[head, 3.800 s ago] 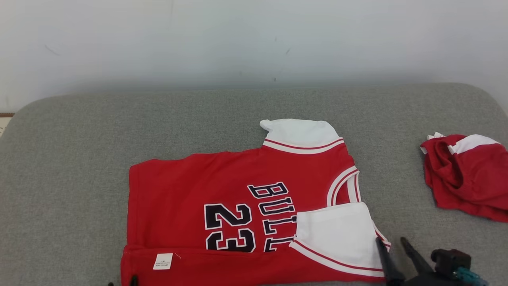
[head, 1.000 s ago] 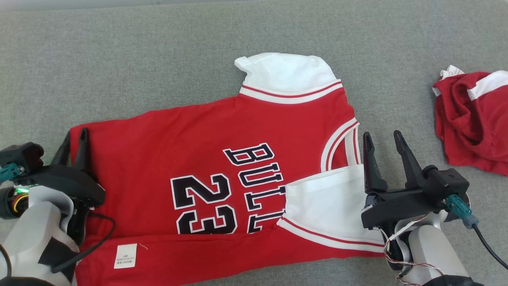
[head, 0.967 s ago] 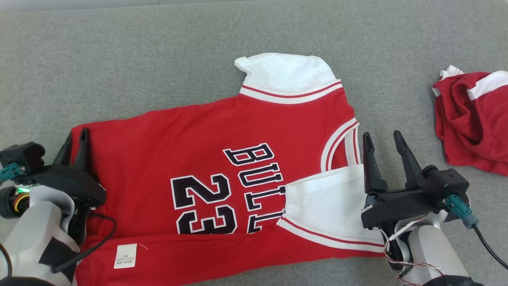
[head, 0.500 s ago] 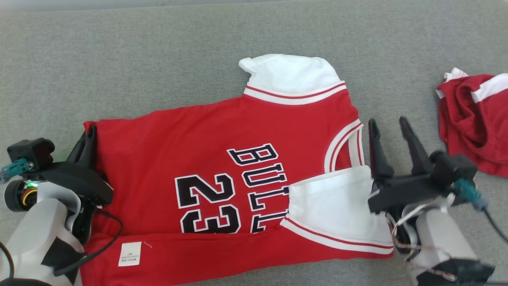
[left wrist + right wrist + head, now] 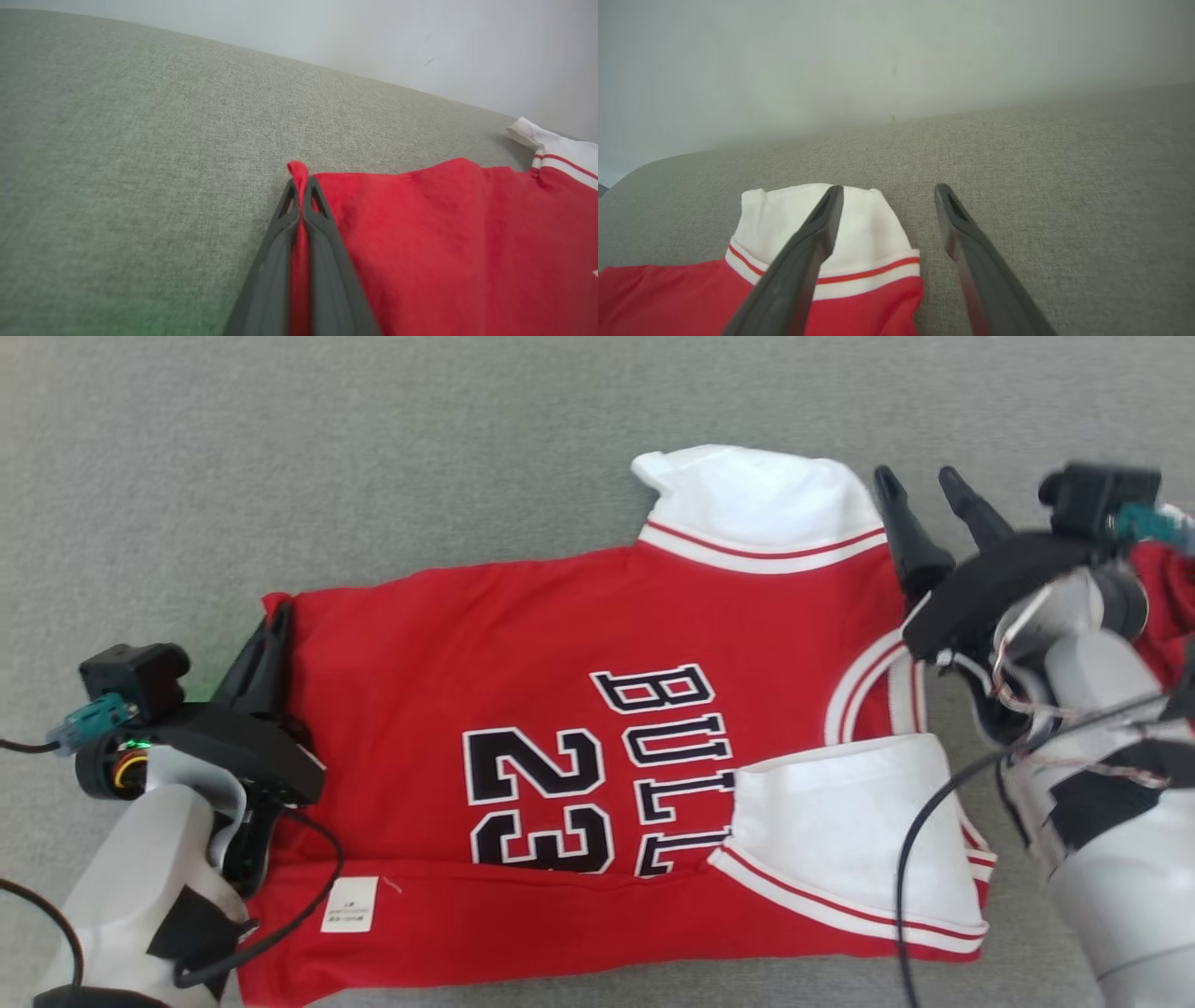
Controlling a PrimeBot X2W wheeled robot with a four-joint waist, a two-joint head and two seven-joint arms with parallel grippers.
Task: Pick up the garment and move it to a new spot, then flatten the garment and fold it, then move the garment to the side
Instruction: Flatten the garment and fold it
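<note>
Item: garment (image 5: 597,709); red jersey with white sleeves, spread on the grey cushion (image 5: 373,476), its near edge turned up over itself with a white label (image 5: 350,903) showing.

Left gripper (image 5: 273,621); jaws pressed together on the far hem corner, a thin pinch of red cloth between the fingers (image 5: 322,219).

Right gripper (image 5: 915,476); jaws wide apart, holding nothing; it hovers by the far sleeve (image 5: 756,490), one finger over the sleeve's edge, the other over bare cushion.

Hazards, as you go on:
- the left pinch takes little cloth; a sharp pull may slip it free;
- close the right jaws where they stand and you may catch only the sleeve's rim, or nothing; the lift then goes lopsided and the jersey twists;
- the near sleeve (image 5: 840,821) lies loose across the front; it may flop and crease;
- the left arm's cable (image 5: 317,859) lies over the cloth and may snag it;
- a second red garment (image 5: 1162,597) sits close by the right arm; a sweep could drag it.
</note>
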